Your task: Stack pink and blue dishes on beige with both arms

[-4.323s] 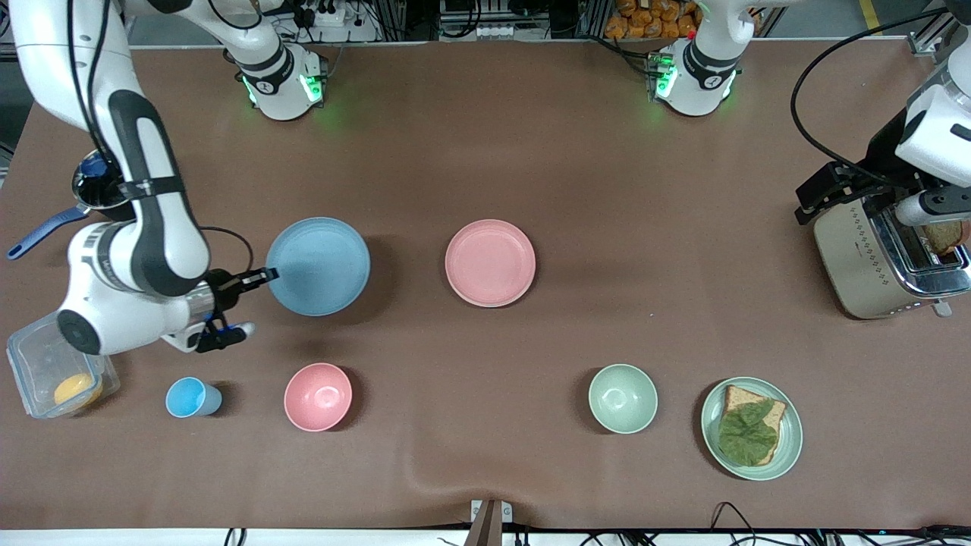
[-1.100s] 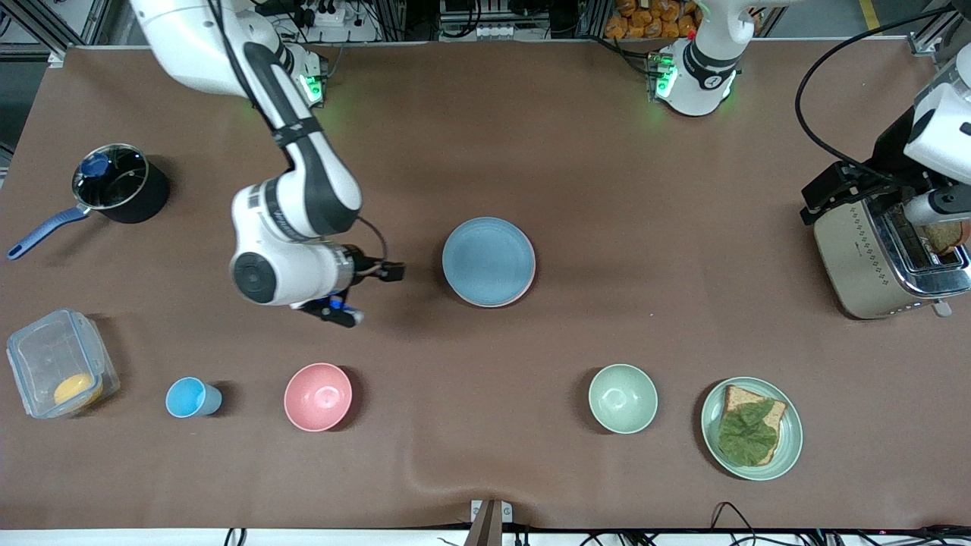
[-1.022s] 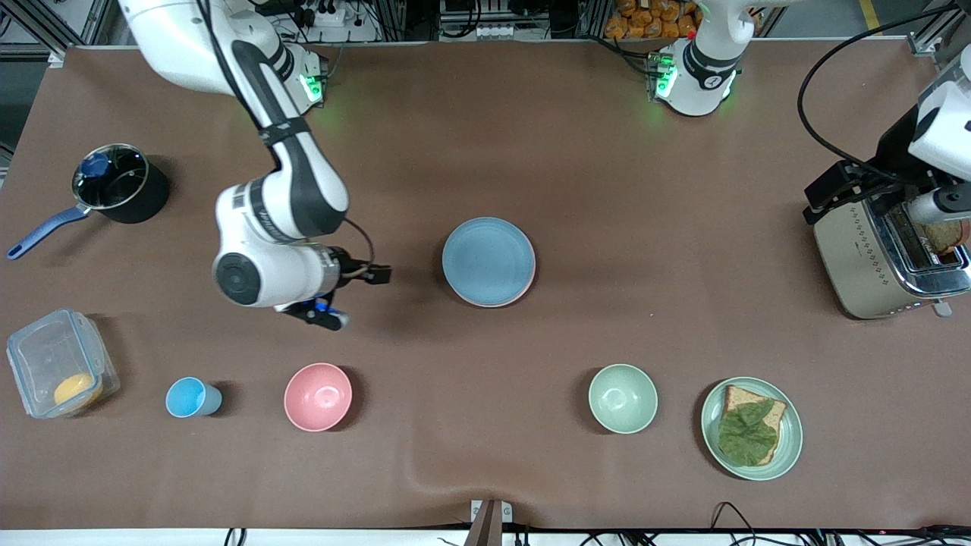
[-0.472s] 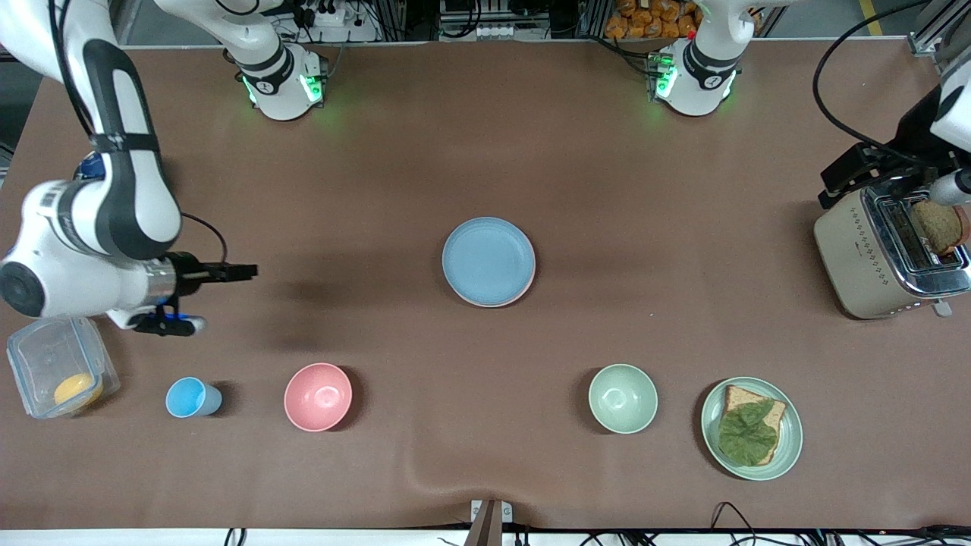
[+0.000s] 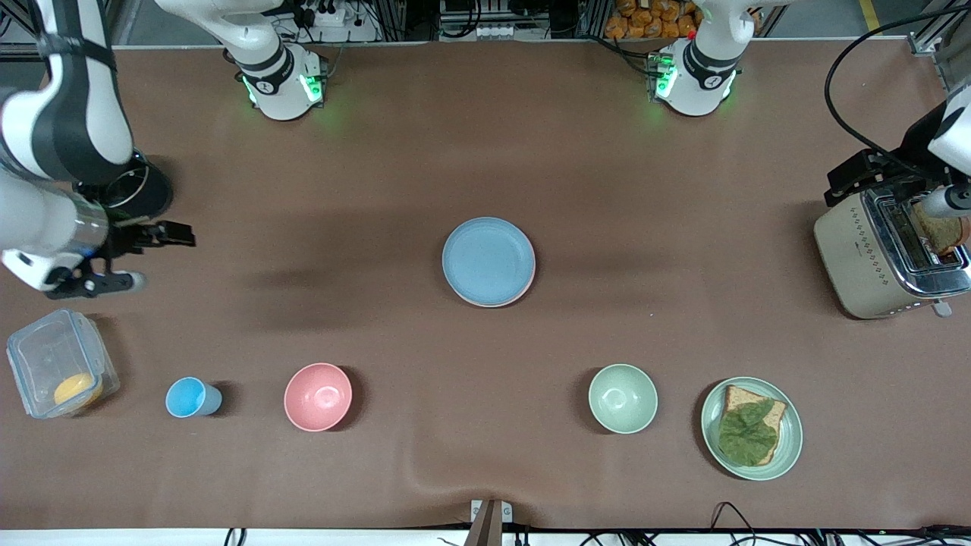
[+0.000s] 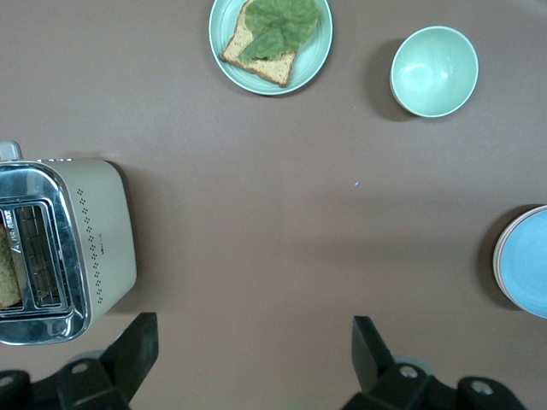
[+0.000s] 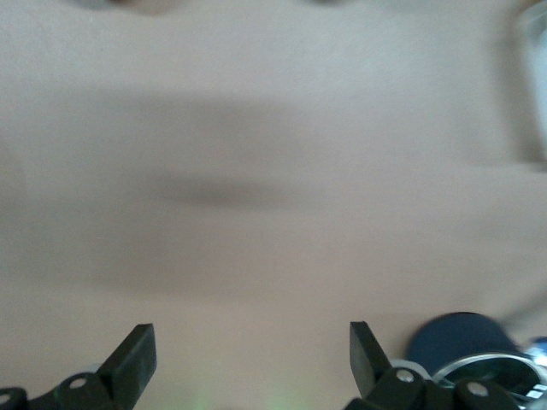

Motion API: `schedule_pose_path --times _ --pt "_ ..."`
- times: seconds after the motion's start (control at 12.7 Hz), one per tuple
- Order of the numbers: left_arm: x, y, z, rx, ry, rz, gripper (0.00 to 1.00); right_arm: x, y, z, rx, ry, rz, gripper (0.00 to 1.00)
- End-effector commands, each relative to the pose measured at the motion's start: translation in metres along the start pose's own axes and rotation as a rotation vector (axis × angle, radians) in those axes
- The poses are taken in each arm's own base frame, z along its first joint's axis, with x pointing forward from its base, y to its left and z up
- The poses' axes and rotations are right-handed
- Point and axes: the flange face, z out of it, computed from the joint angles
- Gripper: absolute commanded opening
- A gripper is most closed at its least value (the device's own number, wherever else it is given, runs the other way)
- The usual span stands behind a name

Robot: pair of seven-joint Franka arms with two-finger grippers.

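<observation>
The light blue plate (image 5: pixel 488 260) lies stacked on the pink plate (image 5: pixel 529 284) at the middle of the table, and only a thin pink rim shows under it. No beige plate is in view. My right gripper (image 5: pixel 148 260) hangs open and empty over the right arm's end of the table, beside the black pot; its wrist view shows the open right gripper (image 7: pixel 252 346) over bare mat. My left gripper (image 6: pixel 252 342) is open and empty near the toaster, with the blue plate (image 6: pixel 526 260) far off from it.
A toaster (image 5: pixel 884 258) with bread in it stands at the left arm's end. Black pot (image 5: pixel 148 193), clear box (image 5: pixel 57 368), blue cup (image 5: pixel 190 397) and pink bowl (image 5: pixel 318 396) sit toward the right arm's end. Green bowl (image 5: pixel 623 398) and green plate (image 5: pixel 711 444) with bread lie nearer the camera.
The right arm carried the blue plate onto the pink one, let go, and has pulled back toward its own end of the table. The left arm drifted slightly outward by the toaster.
</observation>
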Motion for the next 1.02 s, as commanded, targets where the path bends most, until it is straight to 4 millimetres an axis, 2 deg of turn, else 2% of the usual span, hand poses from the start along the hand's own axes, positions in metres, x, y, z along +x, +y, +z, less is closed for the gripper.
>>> schedule_pose_path --times 0.0,0.24,0.39,0.94 --pt "0.000 0.001 -0.001 0.004 -0.013 0.027 1.00 -0.043 -0.001 -0.040 -0.032 0.036 0.017 1.00" --pt "-0.003 0.006 0.000 0.014 -0.030 0.036 1.00 -0.069 -0.006 -0.073 -0.024 0.054 0.107 1.00" --pt "-0.005 0.006 -0.006 0.022 -0.030 0.037 1.00 -0.071 -0.012 -0.085 -0.011 0.063 0.101 1.00" --pt "-0.006 0.011 -0.009 0.023 -0.029 0.048 1.00 -0.067 -0.018 -0.090 -0.006 0.080 0.090 1.00"
